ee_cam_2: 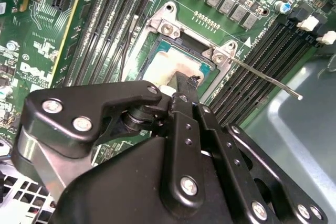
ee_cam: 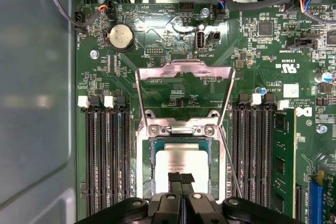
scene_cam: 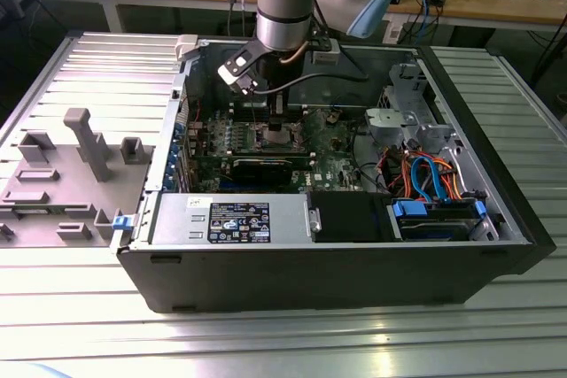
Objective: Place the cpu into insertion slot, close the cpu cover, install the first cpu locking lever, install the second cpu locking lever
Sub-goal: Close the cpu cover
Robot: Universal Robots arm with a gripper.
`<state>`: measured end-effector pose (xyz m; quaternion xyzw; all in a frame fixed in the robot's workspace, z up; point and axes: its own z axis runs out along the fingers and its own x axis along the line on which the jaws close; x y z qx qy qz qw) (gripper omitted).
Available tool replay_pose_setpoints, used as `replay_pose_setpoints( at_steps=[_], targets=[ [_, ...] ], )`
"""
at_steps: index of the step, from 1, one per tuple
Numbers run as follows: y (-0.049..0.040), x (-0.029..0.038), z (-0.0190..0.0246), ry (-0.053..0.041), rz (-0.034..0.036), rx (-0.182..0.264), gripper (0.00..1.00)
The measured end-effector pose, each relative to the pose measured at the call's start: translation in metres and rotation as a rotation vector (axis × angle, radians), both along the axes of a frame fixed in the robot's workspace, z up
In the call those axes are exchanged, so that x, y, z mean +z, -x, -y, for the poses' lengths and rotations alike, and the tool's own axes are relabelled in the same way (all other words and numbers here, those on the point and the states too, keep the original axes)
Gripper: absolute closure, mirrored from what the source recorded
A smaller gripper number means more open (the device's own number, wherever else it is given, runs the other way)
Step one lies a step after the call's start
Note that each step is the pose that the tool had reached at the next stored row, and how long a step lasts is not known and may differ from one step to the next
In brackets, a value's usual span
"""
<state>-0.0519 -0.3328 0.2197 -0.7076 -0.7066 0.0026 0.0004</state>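
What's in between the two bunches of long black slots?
The insertion slot, with the cpu sitting in it. The first wrist view shows this.

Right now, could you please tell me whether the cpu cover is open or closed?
Open: the cover is swung back from the socket, green board showing through its frame, and the chip lies bare.
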Motion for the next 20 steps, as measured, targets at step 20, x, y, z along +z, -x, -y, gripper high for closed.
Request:
replay_pose_setpoints(
  at_steps=[20],
  targets=[
    [0.0000,0.0205,0.0000,0.0028,0.0000,0.022,0.89]
  ],
)
